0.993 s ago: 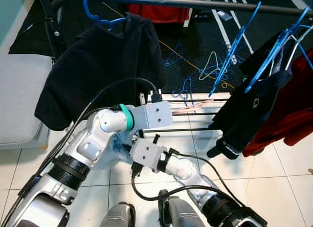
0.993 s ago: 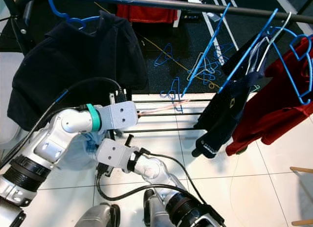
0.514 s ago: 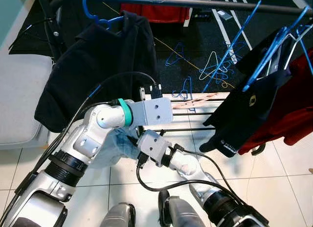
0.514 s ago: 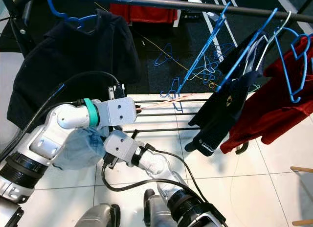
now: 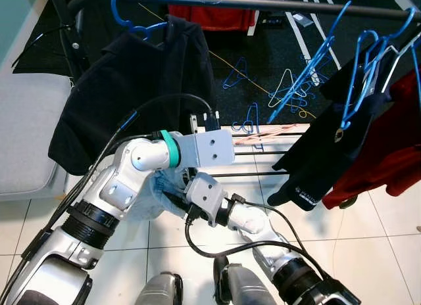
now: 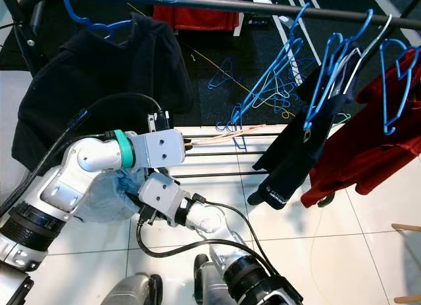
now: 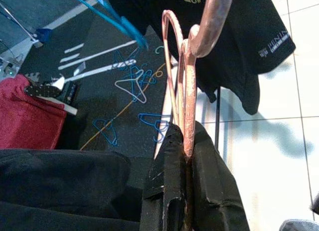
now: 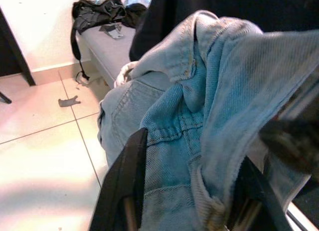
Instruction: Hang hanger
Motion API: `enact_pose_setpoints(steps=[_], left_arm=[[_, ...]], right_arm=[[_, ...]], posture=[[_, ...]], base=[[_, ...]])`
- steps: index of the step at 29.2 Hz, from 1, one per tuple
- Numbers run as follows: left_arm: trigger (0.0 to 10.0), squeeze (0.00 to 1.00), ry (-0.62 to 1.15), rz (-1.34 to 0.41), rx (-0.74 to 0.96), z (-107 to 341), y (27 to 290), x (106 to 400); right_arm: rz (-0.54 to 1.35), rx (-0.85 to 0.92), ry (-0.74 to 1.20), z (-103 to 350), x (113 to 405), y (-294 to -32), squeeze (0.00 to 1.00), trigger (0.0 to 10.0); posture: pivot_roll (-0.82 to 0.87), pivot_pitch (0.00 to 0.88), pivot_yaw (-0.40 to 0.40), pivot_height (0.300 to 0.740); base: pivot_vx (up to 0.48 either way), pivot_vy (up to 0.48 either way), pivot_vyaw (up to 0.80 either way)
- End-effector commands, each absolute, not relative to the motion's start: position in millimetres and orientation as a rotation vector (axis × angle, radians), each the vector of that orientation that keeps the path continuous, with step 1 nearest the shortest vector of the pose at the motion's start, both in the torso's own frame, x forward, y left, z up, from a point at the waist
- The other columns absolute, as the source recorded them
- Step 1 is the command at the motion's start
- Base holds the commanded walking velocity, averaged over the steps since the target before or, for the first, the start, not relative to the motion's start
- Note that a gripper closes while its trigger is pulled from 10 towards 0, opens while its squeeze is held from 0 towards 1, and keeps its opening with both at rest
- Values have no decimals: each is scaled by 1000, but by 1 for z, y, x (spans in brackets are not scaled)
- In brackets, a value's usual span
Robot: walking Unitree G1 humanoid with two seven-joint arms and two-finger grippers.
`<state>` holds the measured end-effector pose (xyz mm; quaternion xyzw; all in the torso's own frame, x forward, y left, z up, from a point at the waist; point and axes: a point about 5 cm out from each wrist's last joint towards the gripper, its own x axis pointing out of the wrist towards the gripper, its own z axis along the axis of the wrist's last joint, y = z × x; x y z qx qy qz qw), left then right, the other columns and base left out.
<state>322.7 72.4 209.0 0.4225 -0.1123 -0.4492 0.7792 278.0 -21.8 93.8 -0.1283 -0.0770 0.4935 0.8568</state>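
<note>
My left gripper (image 7: pixel 185 136) is shut on the hook end of a pink hanger (image 7: pixel 187 66). The hanger (image 5: pixel 262 137) sticks out to the right from the left wrist, below the dark clothes rail (image 5: pixel 263 1). A light blue denim garment (image 5: pixel 156 194) hangs under my left forearm. My right gripper (image 8: pixel 189 191) is open around a fold of this denim garment (image 8: pixel 219 96), one finger (image 8: pixel 124 186) on each side. In the eye views the right gripper (image 5: pixel 172 200) is tucked beneath the left wrist.
A black shirt (image 5: pixel 131 75) hangs on a blue hanger at the rail's left. Several blue hangers (image 5: pixel 358 62), a dark garment (image 5: pixel 329 154) and a red one (image 5: pixel 388 154) hang at the right. Loose hangers (image 5: pixel 283 88) lie on the dark floor. A grey bench (image 5: pixel 26 134) stands left.
My right gripper has barely moved under the left wrist. The blue hangers and dark garment at the right have swung. The left gripper has risen slightly with the pink hanger.
</note>
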Motion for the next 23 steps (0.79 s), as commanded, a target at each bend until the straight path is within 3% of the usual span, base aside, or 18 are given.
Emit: enact_pose_setpoints(steps=[1,11,15,23], left_arm=[[10000,0,-318,-979,908,221,67,320],[10000,0,-329,-976,906,224,66,320],[10000,0,-336,-972,903,226,66,321],[10000,0,-345,-973,895,229,65,321]], right_arm=[[1041,-256,-117,86,274,-23,0,10000],[1062,-210,-74,81,270,-21,0,10000],[1195,-271,47,57,252,-26,0,10000],[1067,-360,65,47,262,-34,0,10000]], posture=[[-28,150,40,740],[-26,150,44,740],[-23,150,44,740],[-21,148,47,740]], base=[[0,0,0],[0,0,0],[0,0,0],[0,0,0]])
